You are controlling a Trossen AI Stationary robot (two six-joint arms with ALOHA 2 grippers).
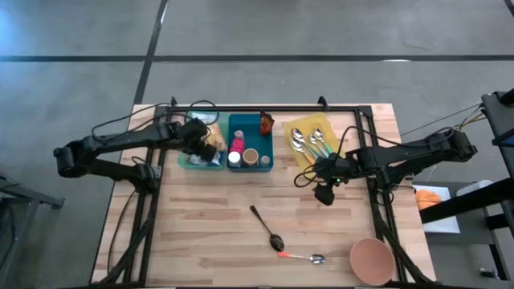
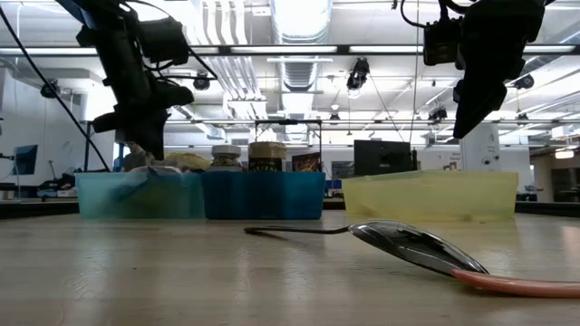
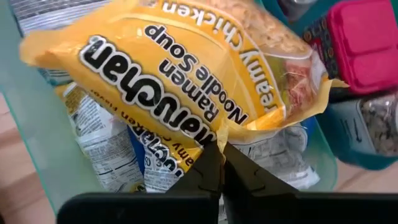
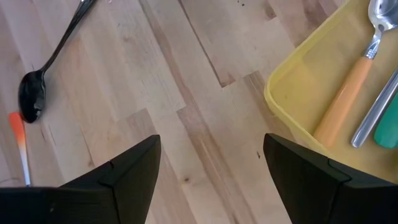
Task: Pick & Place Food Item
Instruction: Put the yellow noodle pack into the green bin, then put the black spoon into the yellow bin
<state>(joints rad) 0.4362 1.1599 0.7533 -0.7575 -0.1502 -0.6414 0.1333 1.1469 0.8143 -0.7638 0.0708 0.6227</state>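
Wooden slatted counter (image 1: 209,233) beneath two dark arms: left jaws (image 3: 221,163), pressed together, nose the yellow plastic ramen noodle packet (image 3: 205,68) in its teal plastic bin (image 1: 183,160), gripping the packet's edge, while right jaws (image 4: 211,168) wait spread beside the yellow cutlery tray (image 4: 292,93).

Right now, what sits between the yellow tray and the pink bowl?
Only bare wooden table, seen from above; the open right gripper hangs above it.

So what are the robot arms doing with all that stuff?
The left gripper is shut on the edge of a yellow ramen packet, over the light teal bin of food packets. The right gripper waits open above bare wood beside the yellow spoon tray. A black spoon lies loose on the table.
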